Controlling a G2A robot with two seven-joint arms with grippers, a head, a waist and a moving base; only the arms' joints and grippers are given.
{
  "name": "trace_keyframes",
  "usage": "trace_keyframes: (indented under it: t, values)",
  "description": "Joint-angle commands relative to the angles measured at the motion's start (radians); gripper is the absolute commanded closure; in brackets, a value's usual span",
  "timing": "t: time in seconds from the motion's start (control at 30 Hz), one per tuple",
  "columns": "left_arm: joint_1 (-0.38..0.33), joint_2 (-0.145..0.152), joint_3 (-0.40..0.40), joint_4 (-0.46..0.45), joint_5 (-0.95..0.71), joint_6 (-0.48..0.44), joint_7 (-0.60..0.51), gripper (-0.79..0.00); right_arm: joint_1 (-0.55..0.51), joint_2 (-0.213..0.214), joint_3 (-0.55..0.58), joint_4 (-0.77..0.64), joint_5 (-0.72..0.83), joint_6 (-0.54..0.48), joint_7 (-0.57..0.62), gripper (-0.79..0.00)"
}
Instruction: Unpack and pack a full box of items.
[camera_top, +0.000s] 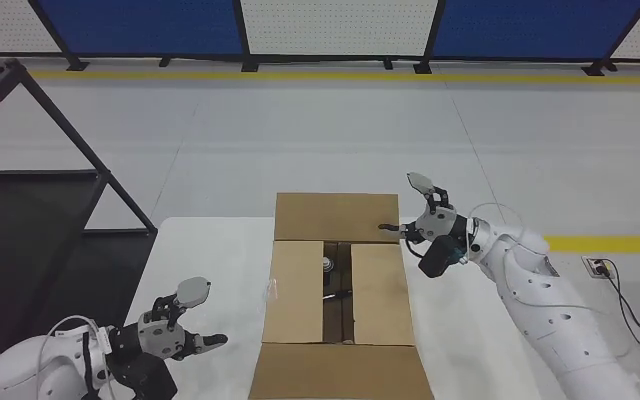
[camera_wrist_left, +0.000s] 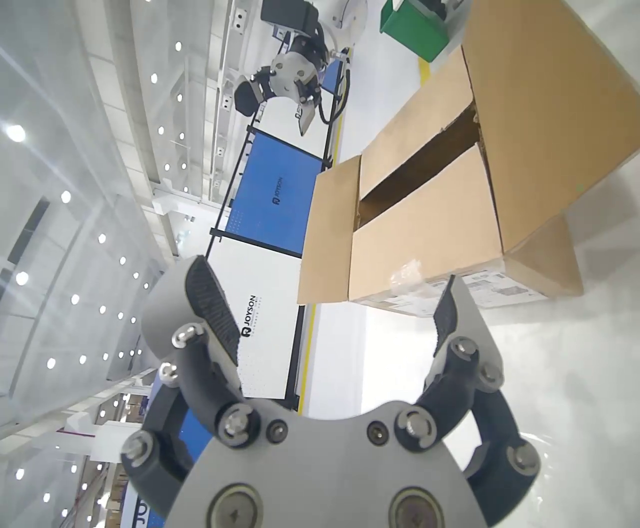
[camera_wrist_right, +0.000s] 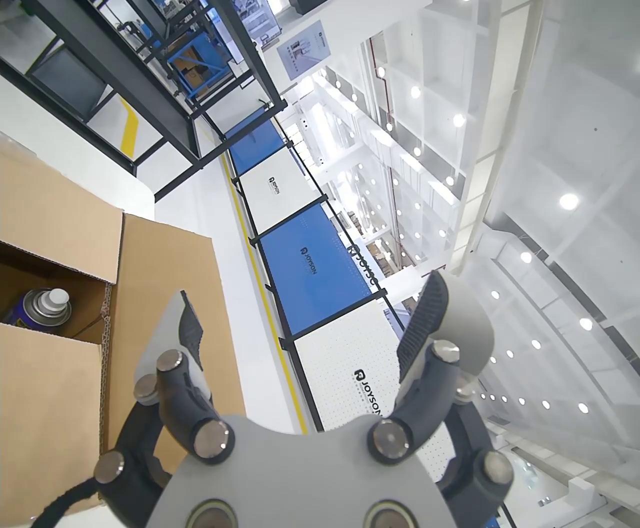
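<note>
Box (camera_top: 380, 295): sits on the surface (camera_top: 220, 260), flaps half spread, holds a spray can (camera_wrist_right: 47, 305). Left pincer (camera_top: 208, 315), right pincer (camera_top: 403, 205): gape apart near it.

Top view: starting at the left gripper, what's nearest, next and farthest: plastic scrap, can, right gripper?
1. Plastic scrap, on the table left of the box.
2. Can, inside the box.
3. Right gripper, by the box's far right corner.

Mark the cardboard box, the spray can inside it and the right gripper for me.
cardboard box (camera_top: 295, 292), top view, on one inner flap.
spray can (camera_wrist_right: 42, 307), right wrist view, on its domed top by the white cap.
right gripper (camera_wrist_right: 309, 286), right wrist view, midway between its fingertips.
</note>
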Motion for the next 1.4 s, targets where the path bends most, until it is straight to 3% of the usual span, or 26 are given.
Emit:
trace_keyframes:
  t: [0.0, 0.17, 0.27, 0.3, 0.47, 0.73, 1.2, 1.37]
  values:
    - [0.0, 0.0, 0.0, 0.0, 0.0, 0.0, 0.0, -0.785, 0.0, 0.0, 0.0, 0.0, 0.0, 0.0, 0.0, -0.785]
    - [0.002, -0.001, 0.001, 0.001, -0.01, 0.007, -0.009, -0.785, -0.013, 0.0, 0.003, -0.026, 0.016, -0.005, 0.025, -0.785]
    - [-0.006, -0.004, 0.013, 0.011, -0.025, 0.064, -0.023, -0.785, -0.015, 0.005, 0.0, -0.047, 0.045, -0.138, 0.014, -0.785]
    - [-0.015, -0.004, 0.026, 0.011, -0.017, 0.084, -0.015, -0.785, -0.006, 0.011, -0.002, -0.044, 0.044, -0.231, 0.009, -0.785]
    - [-0.073, -0.003, 0.084, 0.025, 0.065, 0.163, -0.003, -0.785, 0.006, 0.032, -0.013, -0.064, 0.008, -0.416, -0.065, -0.785]
    - [-0.199, -0.006, 0.184, 0.071, 0.142, 0.203, -0.009, -0.785, 0.0, 0.077, -0.081, -0.133, -0.087, -0.444, -0.038, -0.785]
    - [-0.197, -0.007, 0.185, 0.071, 0.138, 0.206, -0.014, -0.785, -0.025, 0.077, -0.099, -0.168, -0.037, -0.452, -0.029, -0.785]
    - [-0.185, -0.011, 0.181, 0.066, 0.093, 0.315, 0.006, -0.785, -0.014, 0.089, -0.156, -0.182, 0.073, -0.476, -0.006, -0.785]
